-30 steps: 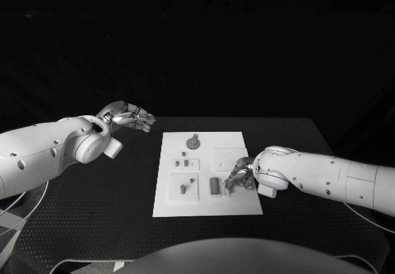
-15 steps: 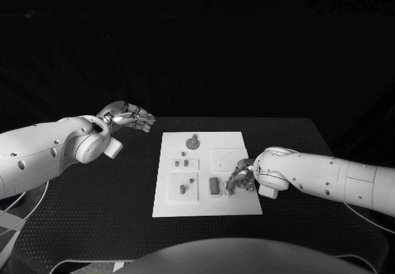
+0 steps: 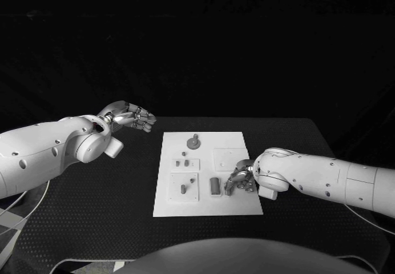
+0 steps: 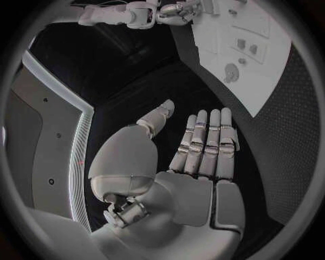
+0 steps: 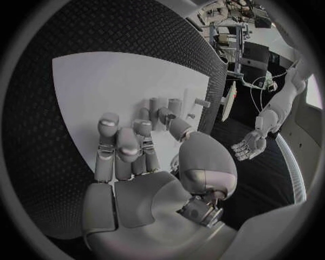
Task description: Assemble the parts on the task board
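The white task board (image 3: 206, 197) lies in the middle of the black table. On it are a round grey part (image 3: 193, 141), two small pieces (image 3: 186, 164), a peg part (image 3: 188, 185) and an oblong grey part (image 3: 214, 185). My right hand (image 3: 240, 177) is on the board's right side, just beside the oblong part, fingers bent down. In the right wrist view the right hand (image 5: 135, 146) lies over the task board (image 5: 102, 81), its thumb curving to the grey parts (image 5: 162, 105); whether it holds one is unclear. My left hand (image 3: 129, 117) hangs above the table left of the board, holding nothing, fingers straight.
Black table (image 3: 99, 194) surrounds the board on all sides. The left wrist view shows the left hand (image 4: 196, 157), with the task board (image 4: 264, 81) and the right hand (image 4: 177, 12) beyond it.
The right hand has shifted slightly toward the near edge beside the oblong part. The left hand has not moved.
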